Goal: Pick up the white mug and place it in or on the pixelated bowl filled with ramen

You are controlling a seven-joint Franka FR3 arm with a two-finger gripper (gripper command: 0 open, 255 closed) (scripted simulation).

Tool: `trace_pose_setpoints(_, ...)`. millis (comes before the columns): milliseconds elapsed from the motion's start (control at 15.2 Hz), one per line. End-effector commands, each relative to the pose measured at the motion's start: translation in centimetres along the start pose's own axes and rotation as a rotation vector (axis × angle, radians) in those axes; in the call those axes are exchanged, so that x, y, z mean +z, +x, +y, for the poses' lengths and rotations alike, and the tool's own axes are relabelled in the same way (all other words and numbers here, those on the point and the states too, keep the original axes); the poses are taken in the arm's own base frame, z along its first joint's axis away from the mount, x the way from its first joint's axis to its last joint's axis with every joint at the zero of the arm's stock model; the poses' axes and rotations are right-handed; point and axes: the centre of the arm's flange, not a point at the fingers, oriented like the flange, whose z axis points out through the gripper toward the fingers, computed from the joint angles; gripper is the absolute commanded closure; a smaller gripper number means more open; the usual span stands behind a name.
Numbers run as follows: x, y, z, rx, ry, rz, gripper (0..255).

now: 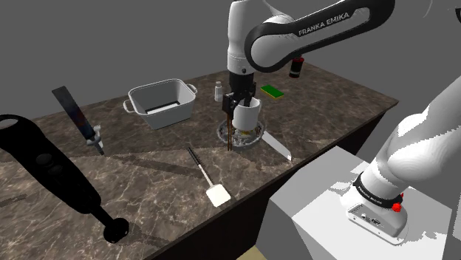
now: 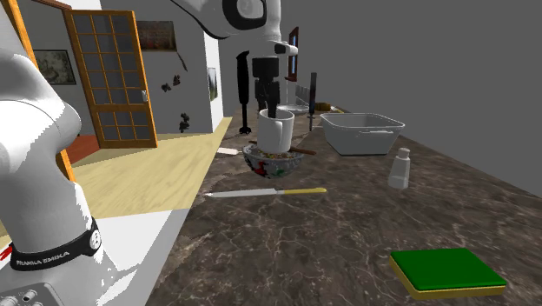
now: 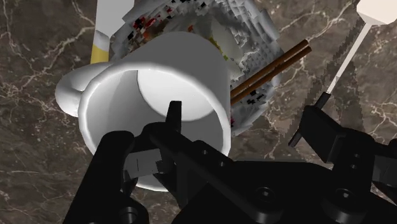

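Observation:
The white mug point(image 1: 247, 113) is upright at the pixelated ramen bowl point(image 1: 241, 136) in the middle of the dark marble counter. My gripper point(image 1: 237, 100) comes down from above and is open, one finger point(image 3: 173, 116) inside the cup and the other outside. In the second exterior view the mug point(image 2: 276, 131) is right at the bowl point(image 2: 274, 162); whether its base touches the contents I cannot tell. In the wrist view the mug point(image 3: 159, 76) covers much of the bowl point(image 3: 254, 38), and brown chopsticks point(image 3: 273, 66) stick out of the bowl.
A knife point(image 1: 278, 146) lies beside the bowl and a white spatula point(image 1: 207, 178) nearer the counter's front edge. A white tub point(image 1: 162, 104), a small shaker point(image 1: 219, 91) and a green block point(image 1: 272, 90) stand behind. A black hand blender point(image 1: 55, 173) lies at the shoulder view's left.

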Motion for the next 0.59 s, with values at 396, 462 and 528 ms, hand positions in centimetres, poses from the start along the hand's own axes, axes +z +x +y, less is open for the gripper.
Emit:
trace_pose_setpoints(396,-5.0,0.0,0.0,0.0,0.0,0.0,0)
trace_pose_setpoints(462,-5.0,0.0,0.0,0.0,0.0,0.0,0)
trace_pose_setpoints(528,-5.0,0.0,0.0,0.0,0.0,0.0,0)
